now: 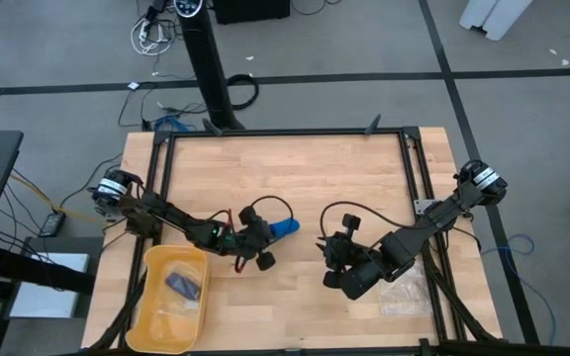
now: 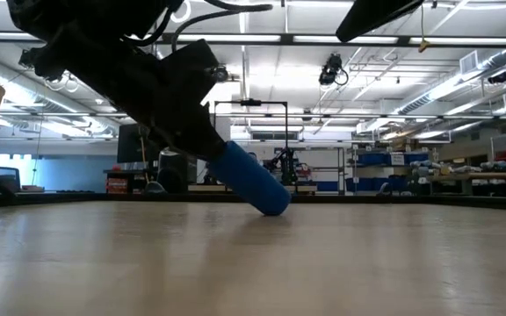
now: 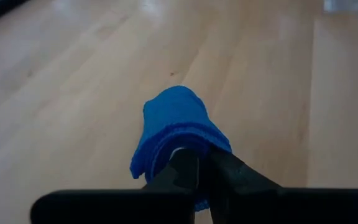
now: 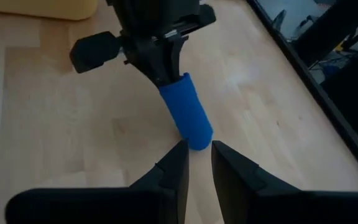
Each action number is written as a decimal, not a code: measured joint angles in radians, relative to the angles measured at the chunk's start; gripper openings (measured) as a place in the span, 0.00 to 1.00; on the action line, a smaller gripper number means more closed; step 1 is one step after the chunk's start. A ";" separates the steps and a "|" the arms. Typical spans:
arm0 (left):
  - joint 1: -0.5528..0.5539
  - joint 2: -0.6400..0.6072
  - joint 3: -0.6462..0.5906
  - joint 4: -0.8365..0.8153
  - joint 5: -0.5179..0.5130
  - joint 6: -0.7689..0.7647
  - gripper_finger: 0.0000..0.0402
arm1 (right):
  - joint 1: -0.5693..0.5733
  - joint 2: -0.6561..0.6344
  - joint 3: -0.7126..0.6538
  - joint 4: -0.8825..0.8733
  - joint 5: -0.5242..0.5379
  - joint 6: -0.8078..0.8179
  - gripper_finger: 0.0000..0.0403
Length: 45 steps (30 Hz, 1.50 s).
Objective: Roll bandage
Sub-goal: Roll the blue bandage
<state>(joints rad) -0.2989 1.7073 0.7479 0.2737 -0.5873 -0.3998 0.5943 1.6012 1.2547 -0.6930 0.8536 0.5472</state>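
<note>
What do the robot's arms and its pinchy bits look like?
Both arms are black, thin and jointed, with black cables looping off them. The left arm has a red wire. Each base has a silver-white ring. Each tool is two flat black fingers.

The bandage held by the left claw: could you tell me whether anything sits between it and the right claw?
Nothing visible does. The right claw faces the free end of the bandage across bare table.
</note>
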 joint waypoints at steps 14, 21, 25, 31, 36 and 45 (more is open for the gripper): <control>-0.011 0.001 0.089 -0.256 0.021 0.057 0.19 | -0.034 0.001 -0.075 0.019 -0.048 0.018 0.23; -0.010 0.001 0.116 -0.453 0.020 0.048 0.15 | -0.034 0.001 -0.075 0.011 -0.056 0.019 0.23; -0.011 0.001 0.116 -0.532 0.012 0.025 0.07 | -0.034 0.001 -0.075 0.010 -0.074 0.019 0.22; -0.011 0.001 0.117 -0.594 -0.007 0.047 0.02 | -0.033 0.001 -0.075 0.006 -0.105 0.012 0.23; -0.011 0.001 0.117 -0.600 -0.016 0.017 0.05 | -0.033 0.001 -0.075 -0.004 -0.147 0.012 0.23; -0.009 0.001 0.121 -0.557 0.049 0.080 0.26 | -0.027 0.001 -0.075 -0.028 -0.234 0.010 0.24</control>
<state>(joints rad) -0.3077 1.7084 0.8689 -0.2832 -0.5383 -0.3195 0.5672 1.6020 1.1797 -0.7213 0.6196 0.5575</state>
